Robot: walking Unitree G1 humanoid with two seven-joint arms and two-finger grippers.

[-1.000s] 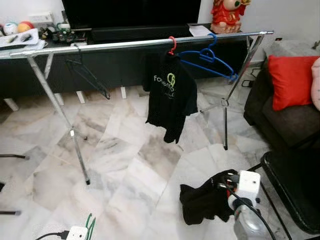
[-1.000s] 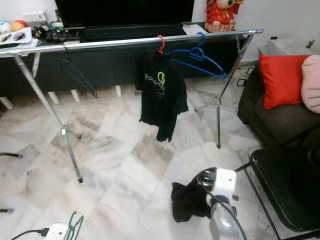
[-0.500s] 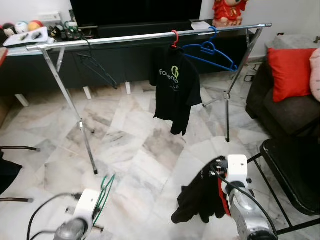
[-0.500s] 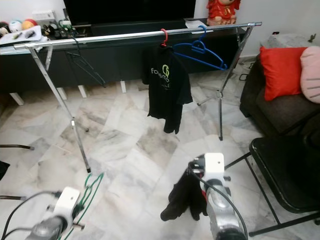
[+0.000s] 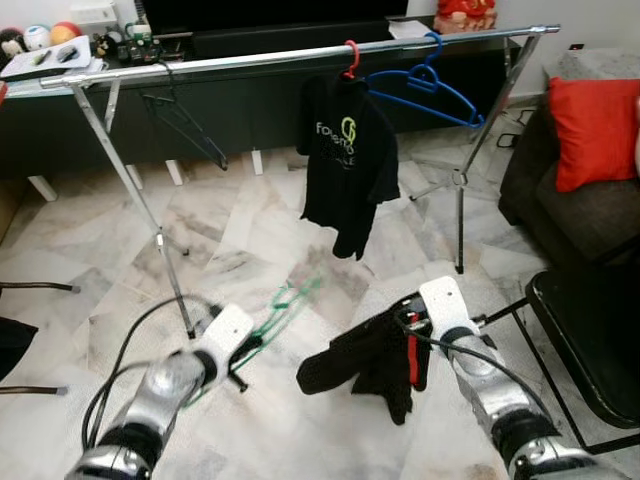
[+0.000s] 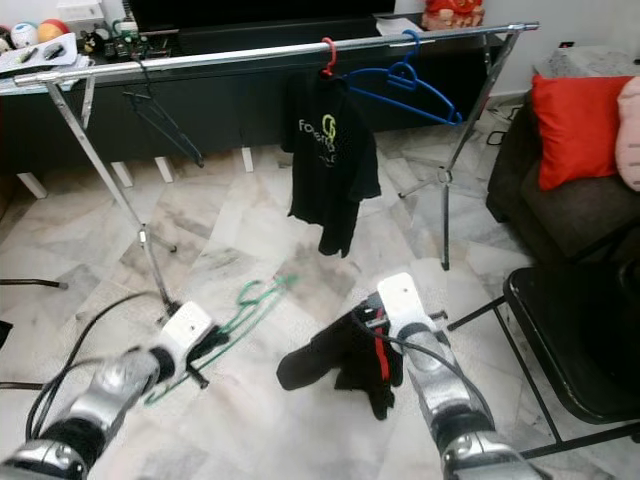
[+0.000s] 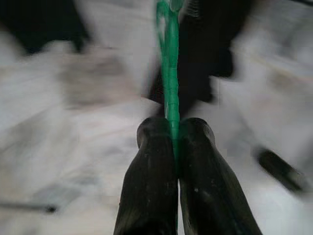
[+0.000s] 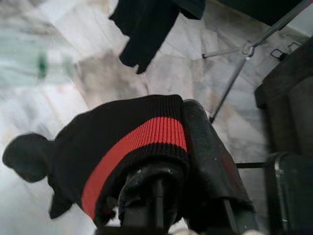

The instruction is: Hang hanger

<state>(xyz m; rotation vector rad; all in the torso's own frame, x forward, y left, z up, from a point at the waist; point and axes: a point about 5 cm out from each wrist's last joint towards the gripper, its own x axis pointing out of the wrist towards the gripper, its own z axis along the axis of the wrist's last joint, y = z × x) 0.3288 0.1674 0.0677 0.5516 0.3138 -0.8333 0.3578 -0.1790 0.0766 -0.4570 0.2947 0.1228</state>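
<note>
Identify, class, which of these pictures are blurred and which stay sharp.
Left wrist view: background smeared, only the fingers and green hanger readable. Left eye view: green hanger streaked. Right wrist view: black garment sharp.

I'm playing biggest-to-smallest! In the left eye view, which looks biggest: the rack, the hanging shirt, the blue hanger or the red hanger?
1. Rack, spanning nearly the whole picture.
2. Hanging shirt.
3. Blue hanger.
4. Red hanger: just its hook shows, so its full size is unsure.
</note>
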